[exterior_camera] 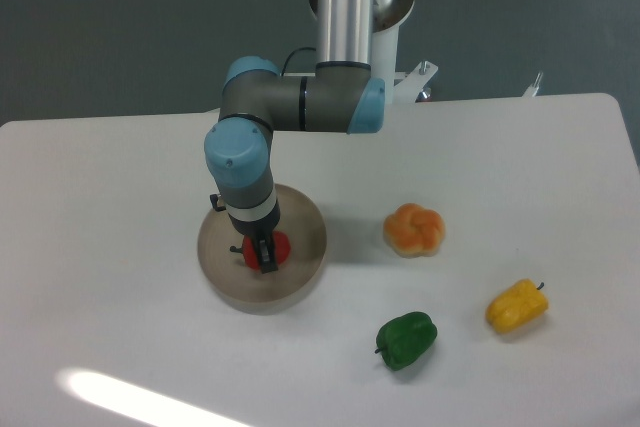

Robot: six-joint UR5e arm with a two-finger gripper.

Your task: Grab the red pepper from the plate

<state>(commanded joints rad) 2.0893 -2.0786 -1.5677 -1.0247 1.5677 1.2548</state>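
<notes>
The small glossy red bell pepper (278, 246) sits inside the round beige-tan plate with a raised rim (305, 222), and the dark two-finger gripper (266, 259) reaches straight down onto it, its fingers pinching the pepper. On the white table (120, 187), well apart to the right of the plate, lie 3 other things: an orange lobed bread roll, a green pepper (406, 339) and a yellow pepper (517, 306).

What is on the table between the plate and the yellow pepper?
In the camera view, the green pepper sits roughly between the plate and the yellow pepper, a bit nearer the camera. The orange bread roll lies farther back.
</notes>
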